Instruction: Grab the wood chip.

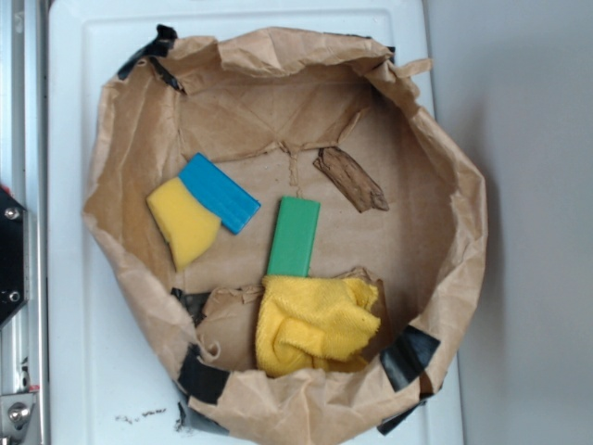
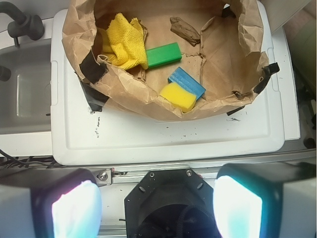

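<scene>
The wood chip [image 1: 351, 179] is a dark brown jagged sliver lying flat inside the brown paper bag [image 1: 445, 269], right of centre; the wrist view shows the wood chip [image 2: 184, 29] near the bag's far side. A green block [image 1: 295, 236] lies just left of it and nearer the bag's middle. My gripper [image 2: 157, 208] is open, its two pale fingertips wide apart with nothing between them. It hangs well outside the bag, above the robot's black base, far from the chip. The exterior view does not show the gripper.
Inside the bag also lie a yellow-and-blue sponge [image 1: 199, 209] and a crumpled yellow cloth [image 1: 315, 320]. The bag's walls stand up all round, patched with black tape [image 1: 408, 357]. The bag sits on a white tray [image 2: 163, 136]. A grey sink [image 2: 25, 94] is at the wrist view's left.
</scene>
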`<state>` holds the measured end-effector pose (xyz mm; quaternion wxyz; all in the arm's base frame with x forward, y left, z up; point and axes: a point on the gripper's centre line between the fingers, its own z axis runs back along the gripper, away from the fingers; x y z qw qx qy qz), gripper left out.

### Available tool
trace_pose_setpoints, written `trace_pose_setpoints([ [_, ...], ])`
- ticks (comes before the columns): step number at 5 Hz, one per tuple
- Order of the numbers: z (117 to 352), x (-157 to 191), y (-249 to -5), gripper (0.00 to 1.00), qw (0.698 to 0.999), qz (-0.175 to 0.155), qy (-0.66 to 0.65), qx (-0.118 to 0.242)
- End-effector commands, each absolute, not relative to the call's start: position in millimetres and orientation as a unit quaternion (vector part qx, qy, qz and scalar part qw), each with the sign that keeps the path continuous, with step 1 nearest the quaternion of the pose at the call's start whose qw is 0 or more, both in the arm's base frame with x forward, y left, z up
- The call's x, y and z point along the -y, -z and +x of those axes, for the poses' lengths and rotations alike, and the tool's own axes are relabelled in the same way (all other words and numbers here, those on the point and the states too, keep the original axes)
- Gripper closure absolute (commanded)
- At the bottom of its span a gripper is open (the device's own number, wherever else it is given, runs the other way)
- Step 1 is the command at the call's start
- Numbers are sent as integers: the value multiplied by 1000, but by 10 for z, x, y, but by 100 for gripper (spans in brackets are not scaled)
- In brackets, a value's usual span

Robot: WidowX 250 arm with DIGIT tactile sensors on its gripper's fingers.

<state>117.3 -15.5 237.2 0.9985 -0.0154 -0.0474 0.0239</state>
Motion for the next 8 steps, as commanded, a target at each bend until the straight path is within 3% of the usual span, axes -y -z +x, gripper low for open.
trace_pose_setpoints([
  [1, 1173, 155, -2372, 0, 998, -15, -24, 47],
  [2, 1047, 187, -2325, 0, 998, -26, 17, 55],
  [6, 1047, 187, -2325, 0, 998, -26, 17, 55],
  [8, 1294, 295, -2201, 0, 993, -64, 92, 24],
])
